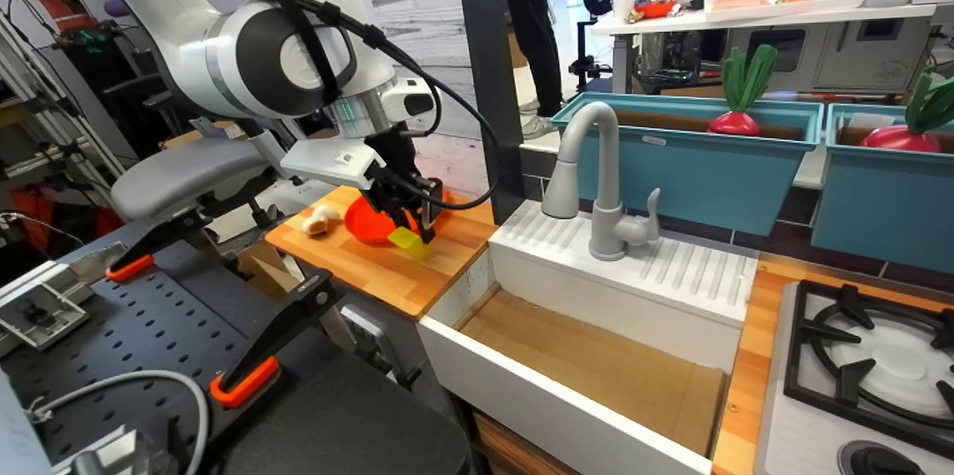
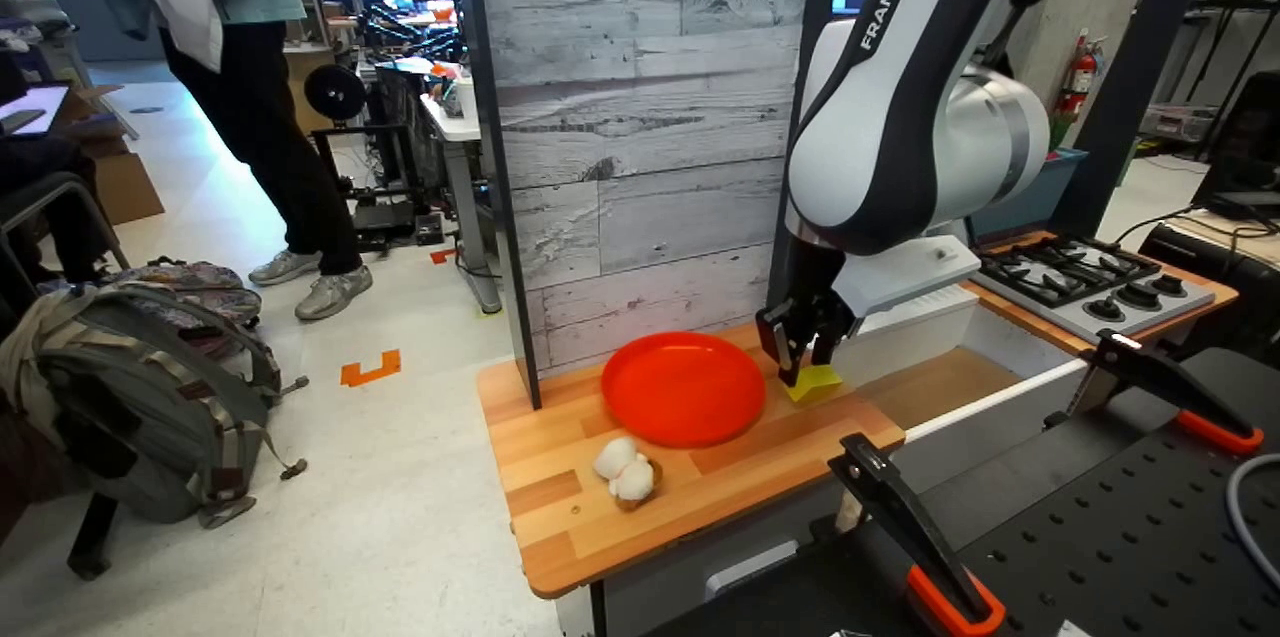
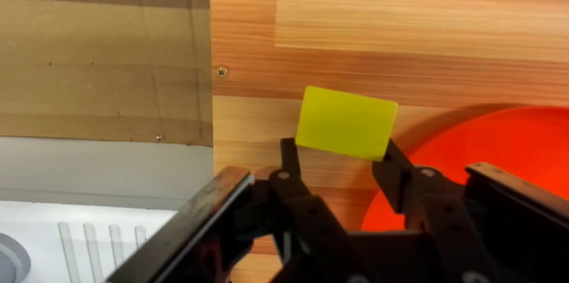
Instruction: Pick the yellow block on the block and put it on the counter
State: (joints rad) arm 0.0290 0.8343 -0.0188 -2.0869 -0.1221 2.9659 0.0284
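The yellow block is a small yellow rectangular piece; it shows in both exterior views point(image 1: 407, 240) point(image 2: 814, 384) and near the middle of the wrist view point(image 3: 346, 121). My gripper point(image 1: 417, 227) point(image 2: 808, 367) point(image 3: 338, 146) points down at it. In the wrist view the fingertips lie against its left and right edges, part closed, so the gripper looks shut on it. The block is turned slightly against the fingers. It is over the light-brown wooden counter point(image 1: 373, 266) point(image 2: 545, 497) point(image 3: 355, 21); I cannot tell whether its underside touches the wood.
An orange round dish point(image 1: 363, 220) point(image 2: 683, 387) point(image 3: 498, 154) lies beside the gripper. White bulb-shaped items point(image 1: 317, 221) point(image 2: 630, 472) sit near the counter's outer end. The white sink point(image 1: 522, 394) with a grey tap point(image 1: 607, 169) adjoins the counter. A plank-patterned panel point(image 2: 650, 157) stands behind.
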